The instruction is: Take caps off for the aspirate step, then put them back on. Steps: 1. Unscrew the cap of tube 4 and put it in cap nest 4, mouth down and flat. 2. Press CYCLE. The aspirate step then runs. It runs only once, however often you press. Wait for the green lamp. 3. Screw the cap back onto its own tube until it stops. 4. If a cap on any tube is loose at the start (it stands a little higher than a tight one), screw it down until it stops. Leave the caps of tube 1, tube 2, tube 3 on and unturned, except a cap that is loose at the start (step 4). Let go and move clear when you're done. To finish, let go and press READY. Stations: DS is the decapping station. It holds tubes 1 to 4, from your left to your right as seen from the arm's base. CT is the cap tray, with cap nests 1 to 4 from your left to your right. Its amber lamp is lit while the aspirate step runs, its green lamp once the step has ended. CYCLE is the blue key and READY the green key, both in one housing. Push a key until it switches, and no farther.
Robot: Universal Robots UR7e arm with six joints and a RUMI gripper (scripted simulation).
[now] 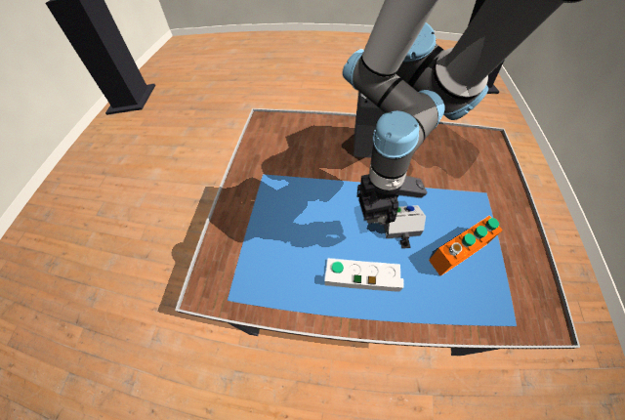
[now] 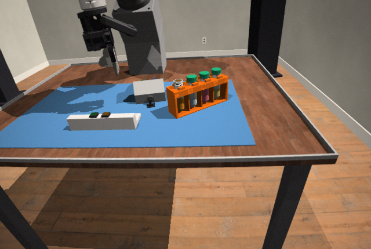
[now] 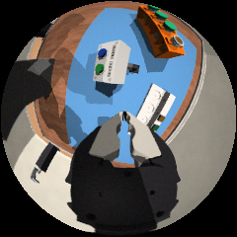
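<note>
The counter (image 1: 529, 278) (image 2: 278, 138) (image 3: 64, 39) is of red-brown wood grain, with a raised pale rim on its 4 edges. On it lies a smooth blue mat (image 1: 443, 304) (image 2: 195, 132) (image 3: 118, 25), rectangular. Near the left edge stands the orange rack (image 1: 441, 264) (image 2: 172, 102) (image 3: 158, 35), long and slanted, open in windows. The white cap tray (image 1: 343, 281) (image 2: 101, 124) (image 3: 149, 99), a long block with round nests, is by the far edge, opposite my base. The pale housing (image 1: 406, 226) (image 2: 149, 87) (image 3: 116, 64), sloped like a wedge, is toward the middle.

My jaws (image 1: 388, 221) (image 2: 117, 74), grey and tapered, are closed with nothing between, above the counter. Tube 4 (image 1: 456, 248) (image 2: 178, 83) (image 3: 178, 41), at the rack end nearest the far edge, shows its clear threaded mouth, round and uncapped. The 3 green caps (image 1: 480, 231) (image 2: 204, 74) (image 3: 161, 16) sit on the other tubes. 1 flat green cap (image 1: 337, 267) lies in nest 4, toward the far right corner. The blue key (image 1: 410, 208) (image 2: 154, 79) (image 3: 102, 52) and green key (image 1: 398, 210) (image 2: 143, 80) (image 3: 100, 69) are round. Smallest are 2 square lamps (image 1: 372, 279) (image 2: 105, 114) (image 3: 161, 118).
</note>
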